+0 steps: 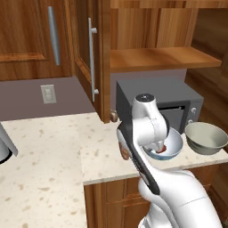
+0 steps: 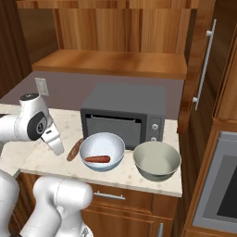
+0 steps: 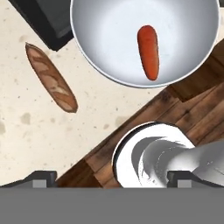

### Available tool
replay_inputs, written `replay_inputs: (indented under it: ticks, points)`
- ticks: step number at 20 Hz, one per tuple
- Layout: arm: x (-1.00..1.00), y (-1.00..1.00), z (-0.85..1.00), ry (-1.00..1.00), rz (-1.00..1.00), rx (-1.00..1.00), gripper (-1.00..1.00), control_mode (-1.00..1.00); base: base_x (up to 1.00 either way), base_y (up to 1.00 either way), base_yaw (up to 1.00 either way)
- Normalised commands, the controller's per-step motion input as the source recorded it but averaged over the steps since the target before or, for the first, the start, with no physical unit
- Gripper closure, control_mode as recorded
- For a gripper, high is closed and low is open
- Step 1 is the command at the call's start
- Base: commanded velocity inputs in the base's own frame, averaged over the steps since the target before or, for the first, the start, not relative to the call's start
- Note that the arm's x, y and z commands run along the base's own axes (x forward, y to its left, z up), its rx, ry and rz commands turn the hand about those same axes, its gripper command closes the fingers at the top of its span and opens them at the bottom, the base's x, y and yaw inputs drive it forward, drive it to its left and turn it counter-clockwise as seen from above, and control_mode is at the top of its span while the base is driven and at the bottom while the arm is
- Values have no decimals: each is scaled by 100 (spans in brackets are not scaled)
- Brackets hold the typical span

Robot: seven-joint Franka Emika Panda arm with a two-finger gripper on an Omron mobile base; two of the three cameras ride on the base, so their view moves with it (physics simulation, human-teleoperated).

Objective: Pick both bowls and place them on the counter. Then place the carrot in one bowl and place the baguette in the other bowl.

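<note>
speckled counter [image 2: 134, 173], two bowls, perhaps wood floor beyond

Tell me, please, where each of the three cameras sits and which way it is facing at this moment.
Left base view: behind the arm's left, looking forward and down at the counter, microwave and both bowls; the arm rises lower right.
Right base view: behind the arm's right, facing the same counter; the arm rises at left.
Hand view: on the hand, looking down on the baguette and the carrot in the pale-blue-lined bowl; fingertips at bottom.
Shared: carrot, that bowl, the counter; the grey-green bowl in both base views.
</note>
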Motion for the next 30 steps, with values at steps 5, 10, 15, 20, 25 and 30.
replay_inputs:
  ticks: [5,10,15,20,25,30]
  points:
    - [17,29,-19,-2,0,-5,-100,-100,0,0,0]
    - [21,4,-16,0,0,-7,-100,-100,0,0,0]
    - [20,0,-16,0,0,-5,-100,-100,0,0,0]
    - [21,-3,-15,0,0,-1,-100,-100,0,0,0]
    - [23,-10,-22,0,0,0,-100,-100,0,0,0]
    - [19,-11,-27,0,0,0,-100,-100,0,0,0]
